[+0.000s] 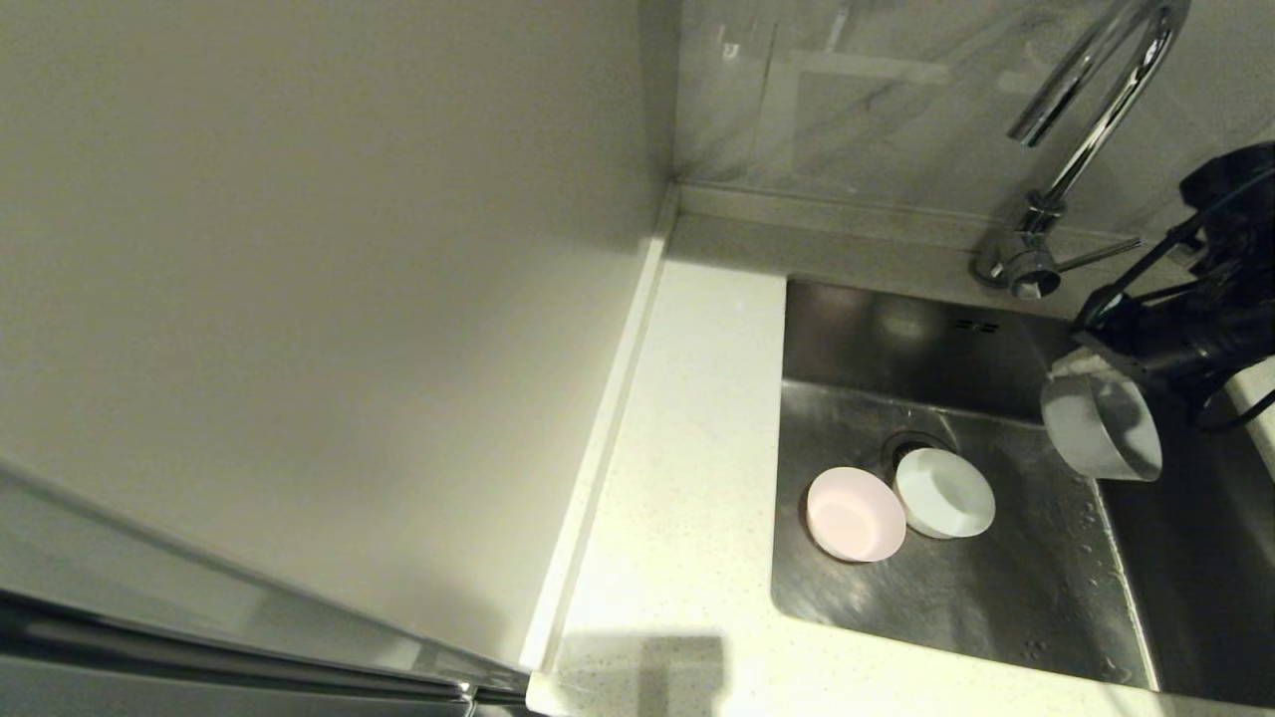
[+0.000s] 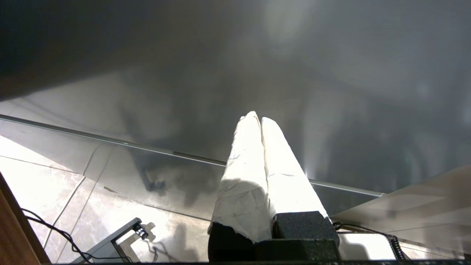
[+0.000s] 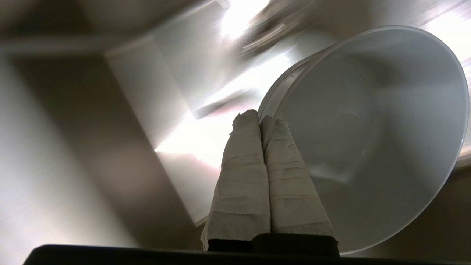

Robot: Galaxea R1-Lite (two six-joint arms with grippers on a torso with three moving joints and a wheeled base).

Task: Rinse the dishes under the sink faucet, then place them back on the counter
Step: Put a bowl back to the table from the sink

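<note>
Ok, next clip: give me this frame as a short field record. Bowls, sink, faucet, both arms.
pink bowl: on the sink floor, upright, touching the mint-white bowl
mint-white bowl: on the sink floor, tilted, by the drain
light-grey bowl: held above the sink, tipped on its side
right gripper: jaws pinched on the light-grey bowl's rim, over the sink's right side
left gripper: jaws together, empty, away from the sink
faucet: no water visible
counter: no bowls on it
</note>
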